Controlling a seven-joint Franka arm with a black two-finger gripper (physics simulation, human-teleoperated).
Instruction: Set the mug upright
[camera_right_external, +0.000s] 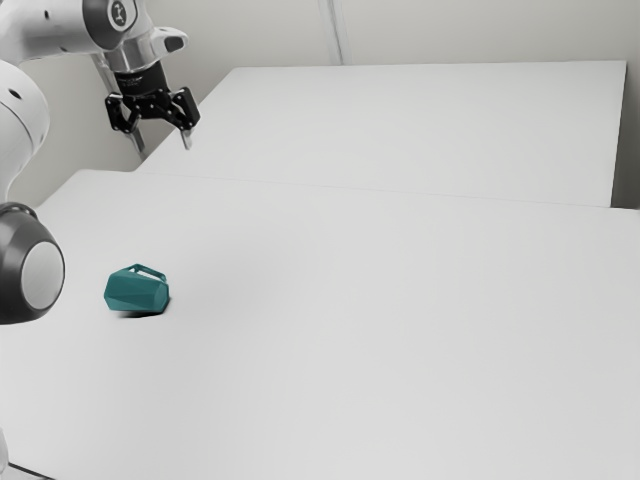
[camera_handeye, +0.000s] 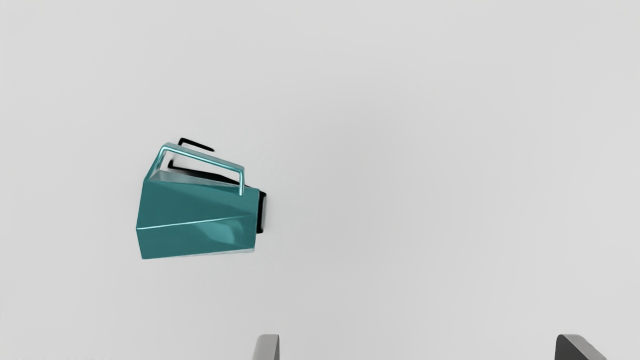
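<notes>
1. Two fingers (camera_handeye: 267, 349) of the gripper (camera_right_external: 163, 149) stand wide apart with nothing between them, and the gripper hangs high over the table (camera_right_external: 370, 340).
2. Below and well apart from the fingertips, the teal mug (camera_handeye: 200, 215) lies on its side on the table, near the arm's base in the exterior view. It is not upright.
3. Its faceted body tapers from one end to the other. The walls look stiff and glossy, so they would probably not give under a squeeze, but smooth pads may slip or roll on the slanted facets. I judge it fairly light, perhaps ceramic and chippable, so a firm, even pinch and a gentle set-down suit it.
4. The thin handle (camera_handeye: 205, 157) runs along one side, raised off the table. It looks easy to hook, but the body would likely swing beneath it; a grip across the body's flanks, near mid-length and clear of the handle, should turn it with better control.
5. The end faces are hard to make out, so which end is the mouth I cannot say for certain; that needs settling before any tipping.
</notes>
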